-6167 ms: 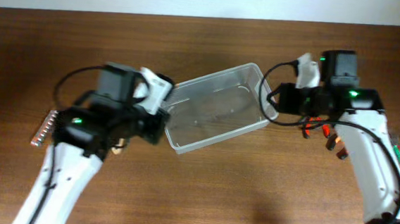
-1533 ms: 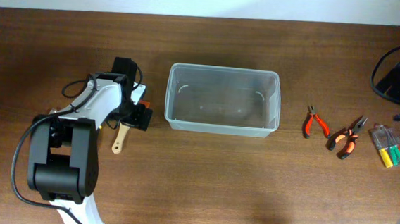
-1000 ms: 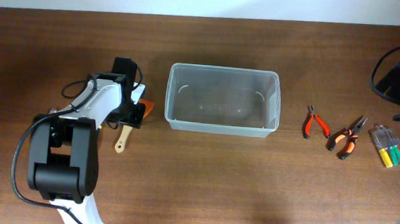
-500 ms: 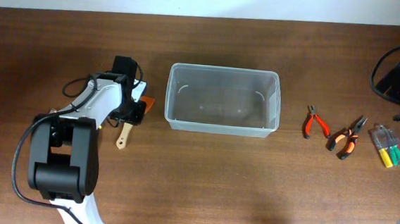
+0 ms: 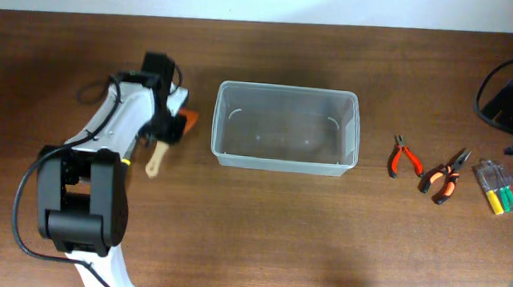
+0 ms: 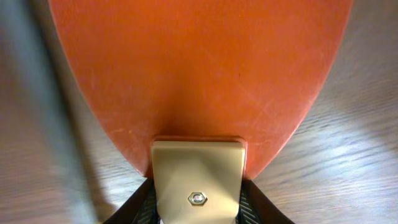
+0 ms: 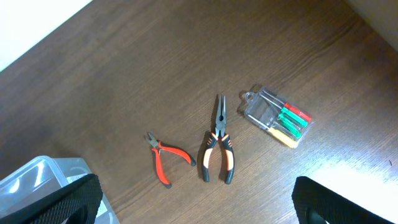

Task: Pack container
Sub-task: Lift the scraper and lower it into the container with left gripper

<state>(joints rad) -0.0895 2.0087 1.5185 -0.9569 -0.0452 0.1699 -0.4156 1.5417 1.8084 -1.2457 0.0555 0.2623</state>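
Observation:
A clear plastic container (image 5: 285,127) stands empty at the table's middle. Left of it my left gripper (image 5: 171,127) is shut on a spatula with an orange blade (image 5: 187,118) and a wooden handle (image 5: 155,159). In the left wrist view the orange blade (image 6: 199,68) fills the frame, and black fingers (image 6: 147,208) press both sides of the tan handle neck (image 6: 198,177). My right gripper (image 7: 199,213) hangs open above the right end of the table, its fingers (image 7: 68,202) wide apart with nothing between them.
Right of the container lie red cutters (image 5: 405,159), orange-and-black long-nose pliers (image 5: 444,175) and a clear pack of screwdrivers (image 5: 498,189). The right wrist view shows the same cutters (image 7: 165,162), pliers (image 7: 217,152), pack (image 7: 280,118) and a container corner (image 7: 31,180).
The left jaws narrowed onto the spatula, and gripper and spatula have shifted toward the table's back edge. The right arm has risen and moved right, and its gripper has opened.

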